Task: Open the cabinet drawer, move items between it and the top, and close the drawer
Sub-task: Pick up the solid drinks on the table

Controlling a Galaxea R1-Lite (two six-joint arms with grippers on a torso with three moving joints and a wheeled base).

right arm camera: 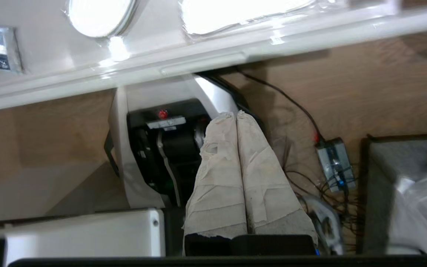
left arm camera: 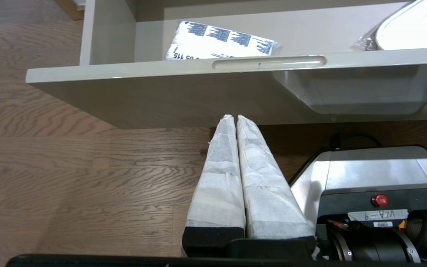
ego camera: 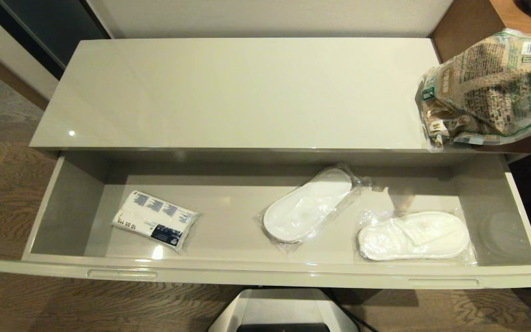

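The wide grey-beige drawer (ego camera: 67,207) stands pulled fully out below the glossy cream top (ego camera: 228,92). The small white packet (ego camera: 156,219) with blue-grey print lies flat in the drawer's left part and shows in the left wrist view as the packet (left arm camera: 219,40). The large clear bag (ego camera: 493,87) with green print and brown contents rests at the top's right end, partly on the brown wooden surface beside it. My left gripper (left arm camera: 232,118) hangs shut and empty below the drawer front, near its left slot handle (left arm camera: 269,62). My right gripper (right arm camera: 235,114) is shut and empty, low over the floor.
Two pairs of white slippers in clear wrap lie in the drawer: slippers (ego camera: 309,205) in the middle and slippers (ego camera: 413,235) on the right. My base (ego camera: 284,309) stands just before the drawer front. Cables and a small box (right arm camera: 334,163) lie on the wooden floor.
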